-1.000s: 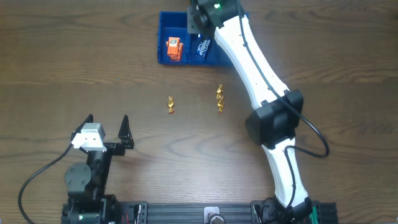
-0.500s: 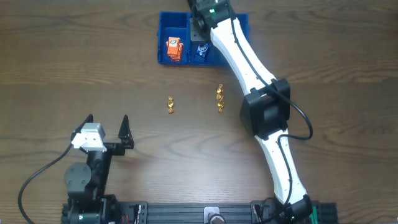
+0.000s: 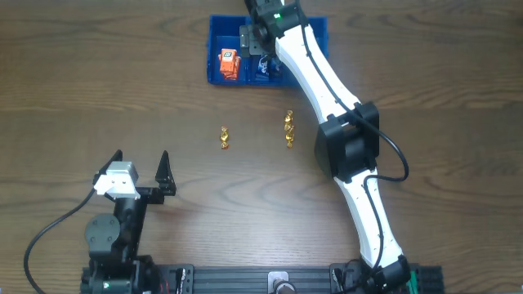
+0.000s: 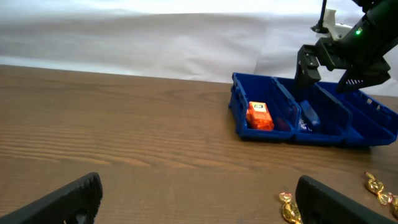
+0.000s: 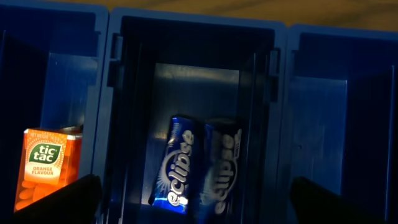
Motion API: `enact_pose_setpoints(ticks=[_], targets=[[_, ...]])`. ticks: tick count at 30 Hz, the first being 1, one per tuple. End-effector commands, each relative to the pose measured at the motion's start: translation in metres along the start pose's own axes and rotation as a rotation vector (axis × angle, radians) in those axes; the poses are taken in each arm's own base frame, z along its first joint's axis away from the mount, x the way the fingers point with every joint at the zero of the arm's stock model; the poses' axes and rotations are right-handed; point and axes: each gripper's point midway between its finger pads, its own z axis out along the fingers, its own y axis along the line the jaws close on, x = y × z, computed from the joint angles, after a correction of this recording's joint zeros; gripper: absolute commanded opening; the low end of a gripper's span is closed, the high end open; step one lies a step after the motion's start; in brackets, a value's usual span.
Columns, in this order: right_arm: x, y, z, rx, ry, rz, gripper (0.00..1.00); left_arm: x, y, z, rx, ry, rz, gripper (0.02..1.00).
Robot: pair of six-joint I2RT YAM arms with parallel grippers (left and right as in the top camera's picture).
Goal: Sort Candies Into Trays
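Right gripper hangs over the blue tray at the far side of the desk, above the middle compartment. Its fingers are spread wide and grasp nothing.

Two blue packs lie flat on the floor of that middle compartment. They are side by side and touching, straight below the gap between the fingers. Left wrist view puts the right gripper's tips at about the height of the tray's rim, and I can't tell if they touch the walls.

Orange box sits in the tray's left compartment, one divider over from the packs.

Left gripper is at the near left of the desk, close to its own base and well apart from the tray. Its fingers are released wide, nothing between them.

Three gold candies lie loose on the desk between the tray and the arm bases:
- One lies alone, roughly below the orange box in the top view.
- Two lie just beside each other in a short line to its right, near the right arm's elbow.
- All three are apart from both grippers.
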Motion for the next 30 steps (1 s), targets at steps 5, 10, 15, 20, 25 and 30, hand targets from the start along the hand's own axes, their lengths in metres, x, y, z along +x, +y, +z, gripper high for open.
enact_pose_setpoints(ticks=[5,10,15,20,25,30], targets=[[-0.020,-0.001,-0.043,-0.037,-0.058,0.013,1.000,0.017,-0.001,0.001,0.013,0.048,0.009,0.998],[-0.012,0.003,-0.069,-0.050,-0.034,-0.003,1.000,0.017,-0.001,0.001,0.013,0.048,0.009,0.998],[0.026,0.032,-0.097,-0.081,0.068,-0.071,0.998,0.017,-0.001,0.001,0.013,0.048,0.009,0.998],[0.080,0.061,-0.104,-0.070,0.210,-0.136,1.000,0.017,-0.001,0.001,0.013,0.048,0.009,0.998],[0.139,0.090,-0.096,-0.035,0.337,-0.209,1.000,0.017,-0.001,0.001,0.013,0.048,0.009,0.998],[0.187,0.105,-0.066,-0.022,0.420,-0.187,1.000,0.017,-0.001,0.001,0.013,0.048,0.009,0.998]])
